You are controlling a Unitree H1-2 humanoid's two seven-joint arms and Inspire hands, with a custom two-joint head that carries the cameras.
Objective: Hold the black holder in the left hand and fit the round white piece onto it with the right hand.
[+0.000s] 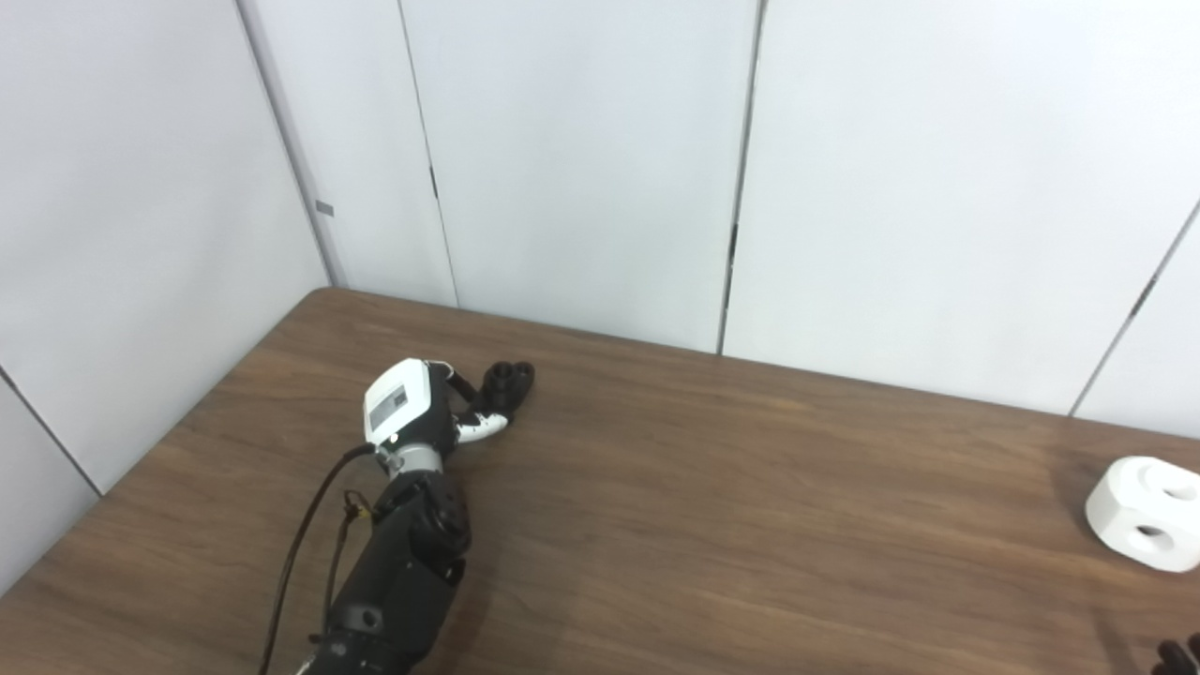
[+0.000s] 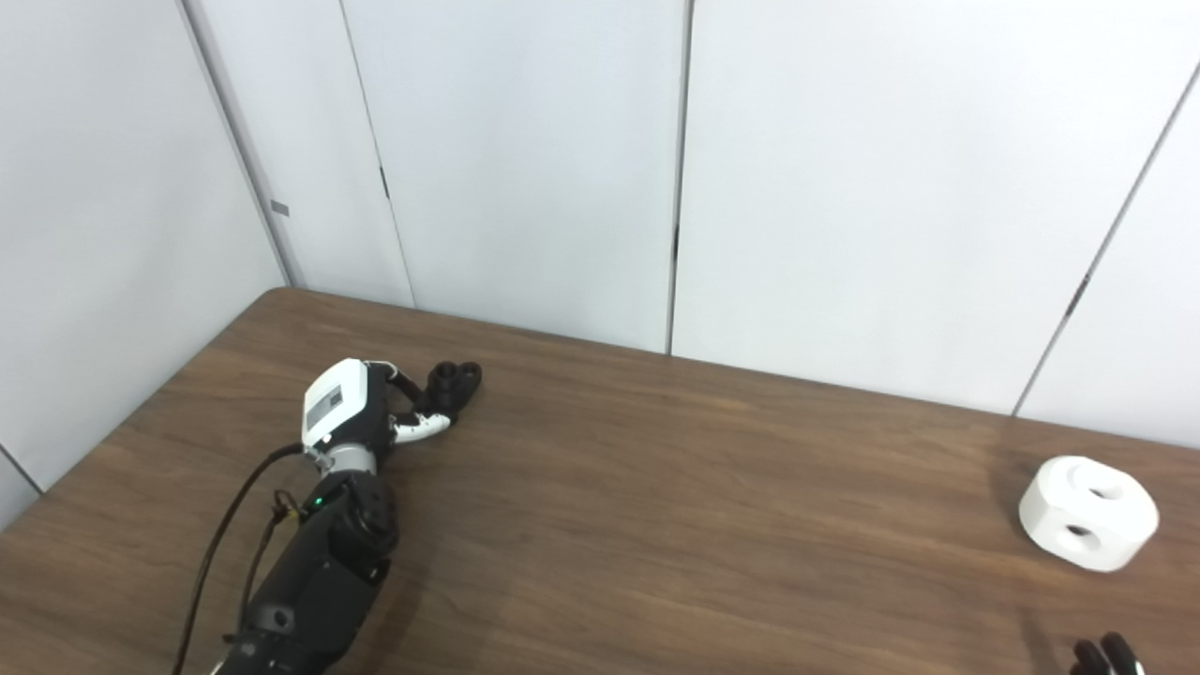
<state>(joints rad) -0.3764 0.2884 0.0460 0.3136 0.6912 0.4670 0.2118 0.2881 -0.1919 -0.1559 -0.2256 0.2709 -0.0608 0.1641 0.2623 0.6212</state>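
Observation:
The black holder [image 1: 506, 382] lies on the brown table [image 1: 712, 506] at the far left, its two short pegs pointing up. My left hand [image 1: 412, 409] is at its near end, with curled fingers above it and the white-tipped thumb [image 1: 485, 429] below it, closing on the holder at table level. The round white piece [image 2: 1087, 513], with two holes in it, rests on the table at the far right. Only the dark fingertips of my right hand [image 2: 1106, 656] show at the bottom right edge, in front of the white piece and apart from it.
White wall panels [image 1: 581, 159] stand close behind the table's far and left edges. A black cable [image 1: 300, 544] runs along my left forearm. Bare wood lies between the holder and the white piece.

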